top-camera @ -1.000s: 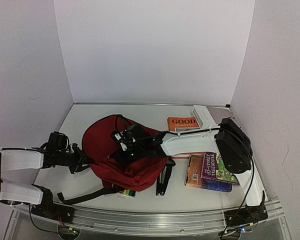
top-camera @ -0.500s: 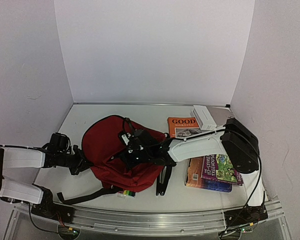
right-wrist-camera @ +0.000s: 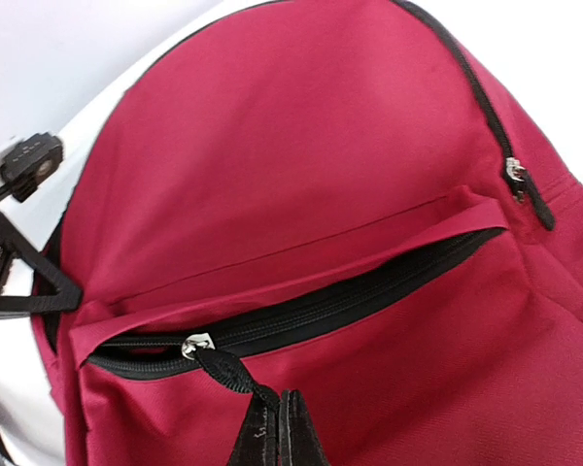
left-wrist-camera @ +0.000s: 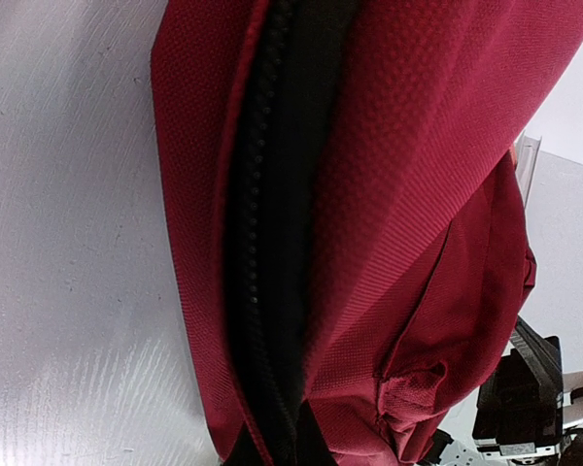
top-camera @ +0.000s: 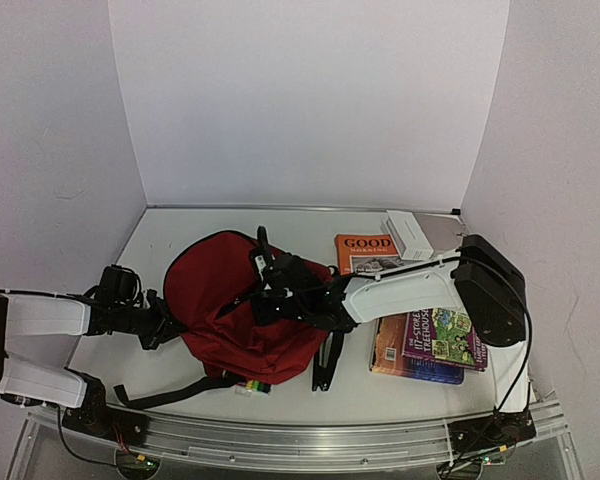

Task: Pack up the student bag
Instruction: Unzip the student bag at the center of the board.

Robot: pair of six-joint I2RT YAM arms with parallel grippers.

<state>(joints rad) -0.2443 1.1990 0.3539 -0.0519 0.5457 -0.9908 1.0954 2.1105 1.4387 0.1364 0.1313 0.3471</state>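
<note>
Right end effector just pinched black zipper pull on dark red fabric backpack; left end effector clamps 9 o'clock edge; unzipping next.

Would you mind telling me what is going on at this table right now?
Two robot arms are working on the student bag, which lies on the table. The right gripper is shut on the black pull tab of the front pocket zipper, while the left gripper pinches the bag's edge on the left side. Several books lie beside the bag on the right, not yet packed.
</note>
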